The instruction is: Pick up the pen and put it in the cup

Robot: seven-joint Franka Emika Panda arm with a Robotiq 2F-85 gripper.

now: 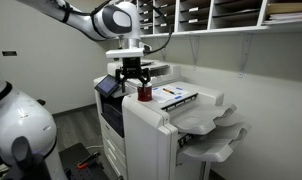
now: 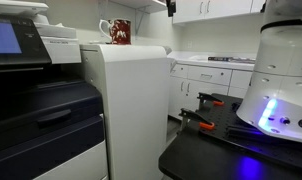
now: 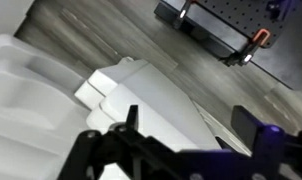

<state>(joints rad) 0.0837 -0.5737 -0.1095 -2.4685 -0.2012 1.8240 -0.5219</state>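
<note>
On top of the printer [image 1: 166,130], the big white machine that fills much of both exterior views, sits everything for this step. The arm [image 1: 91,20] comes in from above and holds the gripper [image 1: 132,82] over the printer's top, just beside the cup [image 1: 144,93].

Fingers [image 3: 99,152]: spread wide in the wrist view, with nothing between them. Only pale printer trays [image 3: 31,90] and floor [image 3: 111,30] show through the gap, so nothing is picked up yet.

Cup: small, dark red, upright near the edge of the printer top. It is also visible from the printer's side in an exterior view.

Pen [image 1: 171,92]: not certain. A thin coloured streak lies on the flat panel just past the cup. You can take it for the pen, and it lies at a slant across the panel.

Step in hand, by judgement: the approach to the pen.
- Shift sideways clear of the cup before you descend — a finger could clip it and tip it off the edge.
- Turn the wrist so the jaws sit across the pen's length, not along it.
- Come down slowly until the fingertips almost meet the panel. A thin pen on a hard flat top will likely roll or skid if nudged.
- Close on its middle, then lift straight up.
- The wrist view shows neither pen nor cup, so steer by the exterior view until the pen enters it.
</note>
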